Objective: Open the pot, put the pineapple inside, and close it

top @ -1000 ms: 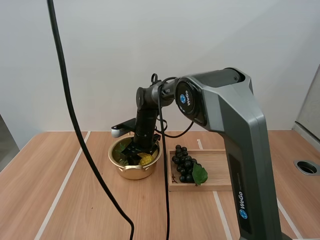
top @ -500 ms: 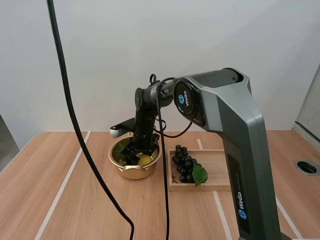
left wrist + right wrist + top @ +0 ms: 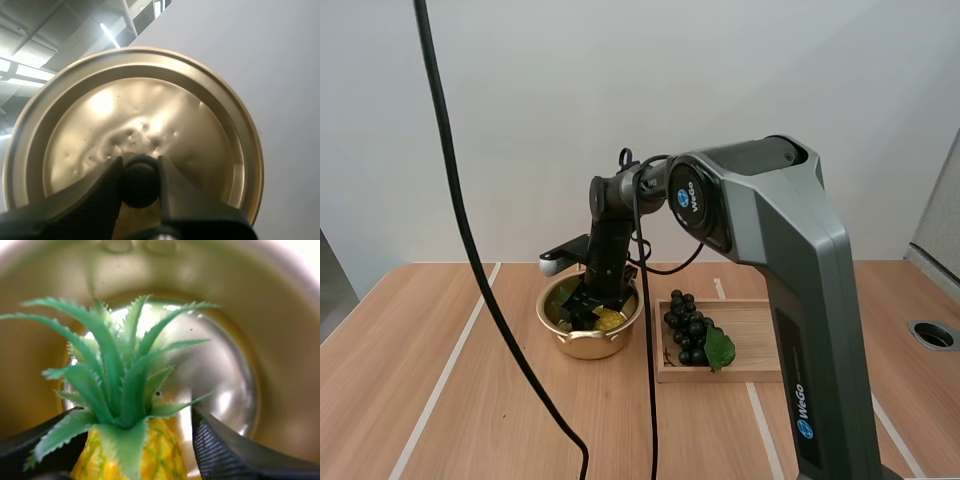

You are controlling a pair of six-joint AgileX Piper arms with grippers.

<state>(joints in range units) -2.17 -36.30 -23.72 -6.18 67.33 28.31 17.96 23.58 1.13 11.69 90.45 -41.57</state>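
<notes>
A gold pot (image 3: 552, 322) stands uncovered on the wooden table, left of the tray. My right gripper (image 3: 588, 308) reaches down into it. A small yellow pineapple (image 3: 610, 320) with green leaves lies inside. In the right wrist view the pineapple (image 3: 131, 455) sits between my right gripper's (image 3: 135, 412) open fingers, with a thin gap at one finger (image 3: 225, 450), and the pot's wall (image 3: 270, 340) rises all around. In the left wrist view my left gripper (image 3: 139, 167) is shut on the black knob (image 3: 138, 182) of the gold lid (image 3: 150, 110), held up in the air.
A wooden tray (image 3: 755, 340) right of the pot holds a bunch of dark grapes (image 3: 688, 325) with a green leaf. A round hole (image 3: 932, 335) is set in the table at the far right. Bare tabletop lies in front of the pot.
My right gripper has opened slightly wider in the pot. The pineapple has stayed on the pot's floor.
</notes>
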